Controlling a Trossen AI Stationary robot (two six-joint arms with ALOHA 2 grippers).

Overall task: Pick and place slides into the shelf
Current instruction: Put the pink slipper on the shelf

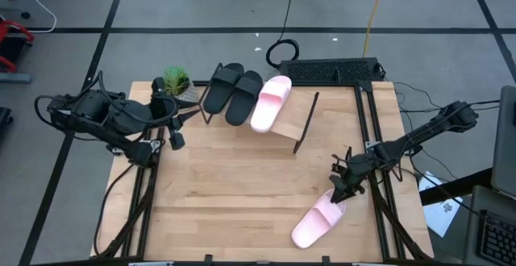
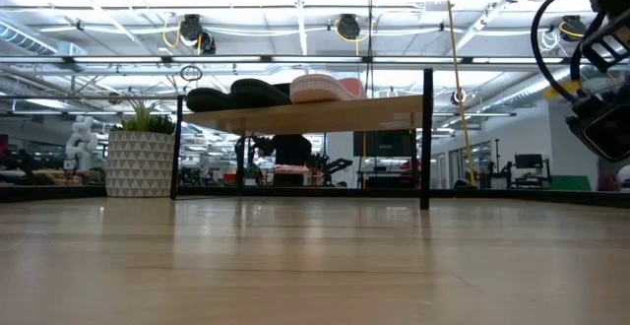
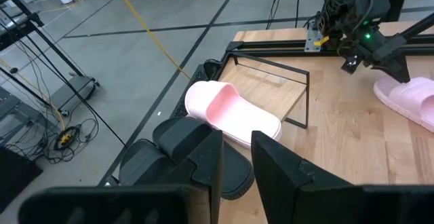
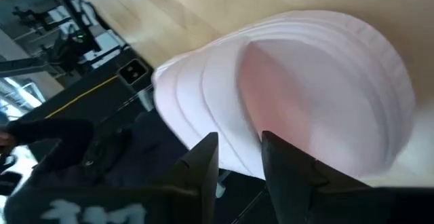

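The shelf (image 1: 297,121) stands at the table's far edge, carrying two black slides (image 1: 234,93) and one pink slide (image 1: 270,103) side by side; its right part is bare. The second pink slide (image 1: 317,220) lies flat on the table near the right near corner. My right gripper (image 1: 342,187) is at that slide's far end, part open. My left gripper (image 1: 175,137) waits at the table's left, beside the shelf, with a narrow gap between its fingers (image 3: 203,159). The low view shows the shelf (image 2: 305,116) from below. My right gripper reaches for the pink slide's strap at its edge (image 4: 237,125), at the slide's far end. One finger (image 4: 203,156) is at the ribbed outside and the other (image 4: 278,153) at the footbed side. The fingers slant down from the table's right. The slide's sole rests on the table.
A potted plant (image 1: 176,81) stands at the shelf's left end, close to my left gripper. Black frame rails (image 1: 367,113) run along the table's right and far edges. The bare wooden tabletop (image 1: 234,185) lies between the shelf and the near edge.
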